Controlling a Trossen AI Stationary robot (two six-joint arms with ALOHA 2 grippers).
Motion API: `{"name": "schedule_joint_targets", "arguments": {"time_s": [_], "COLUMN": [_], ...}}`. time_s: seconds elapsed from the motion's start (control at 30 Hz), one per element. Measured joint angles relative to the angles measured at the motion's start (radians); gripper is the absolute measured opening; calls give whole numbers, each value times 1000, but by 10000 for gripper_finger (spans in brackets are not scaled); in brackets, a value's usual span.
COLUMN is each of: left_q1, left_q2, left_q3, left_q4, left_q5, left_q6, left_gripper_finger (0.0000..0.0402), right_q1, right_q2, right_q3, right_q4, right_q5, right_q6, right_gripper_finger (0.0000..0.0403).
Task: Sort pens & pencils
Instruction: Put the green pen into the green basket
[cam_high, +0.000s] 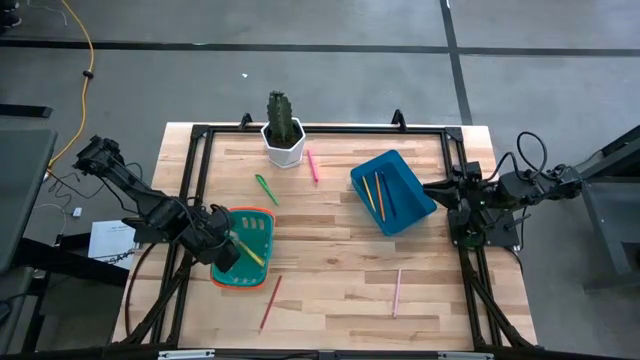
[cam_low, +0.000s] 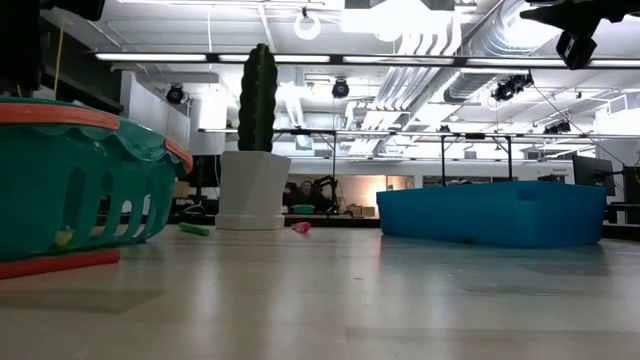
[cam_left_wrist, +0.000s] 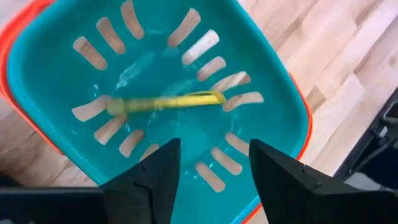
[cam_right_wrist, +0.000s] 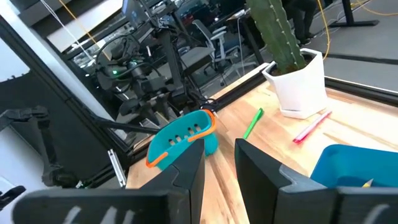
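Note:
My left gripper (cam_left_wrist: 214, 146) hangs open over the teal basket with the orange rim (cam_high: 262, 218), pointing down into it. A yellow pen (cam_left_wrist: 165, 102) shows blurred inside the basket below the fingers, apart from them. A green pen (cam_high: 266, 188) and a pink pen (cam_high: 312, 165) lie flat on the table near the cactus pot. The blue bin (cam_high: 405, 172) holds yellow, orange and dark blue pencils (cam_high: 379, 193). A dark red pencil (cam_high: 270, 302) and a salmon pencil (cam_high: 397, 292) lie on the table near its front. My right gripper (cam_right_wrist: 219, 155) waits open at the table's right edge, holding nothing.
A cactus in a white pot (cam_high: 283, 130) stands at the far middle of the table. A black frame (cam_high: 320, 129) runs around the table's edges. Bare wood lies between the basket and the blue bin.

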Motion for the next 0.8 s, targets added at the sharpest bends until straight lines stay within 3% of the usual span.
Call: {"name": "schedule_joint_targets", "arguments": {"time_s": [0.3, 0.53, 0.63, 0.8], "left_q1": [1, 69, 155, 349], "left_q2": [-1, -47, -81, -138], "left_q3": [1, 32, 61, 95], "left_q4": [93, 305, 364, 352], "left_q5": [-231, -469, -468, -286], "left_q6": [62, 272, 441, 664], "left_gripper_finger": [163, 146, 145, 145], "right_q1": [0, 0, -19, -108], "right_q2": [22, 179, 245, 297], "right_q3": [0, 0, 0, 0], "right_q4": [29, 277, 339, 366], "right_q5": [-4, -14, -41, -169], "right_q6": [36, -69, -89, -46], "right_gripper_finger": [81, 81, 81, 81]}}
